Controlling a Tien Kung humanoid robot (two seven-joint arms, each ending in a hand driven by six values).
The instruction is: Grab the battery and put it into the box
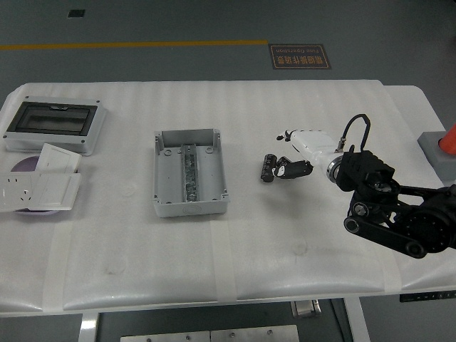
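Note:
Two small black cylindrical batteries lie right of the table's middle. One battery (268,166) lies free. The other battery (284,169) lies just right of it, partly hidden under my right hand (291,152). The hand's white fingers (308,140) are behind this battery, with the dark thumb tip against it; it still lies on the table. The open grey box (191,207) stands left of the batteries with a metal rail inside. My left arm is out of view.
A grey enclosure with a dark window (53,122) sits at the far left. White socket plates (39,187) lie in front of it on a purple disc (23,165). A grey block with an orange cone (437,152) stands beyond the right edge.

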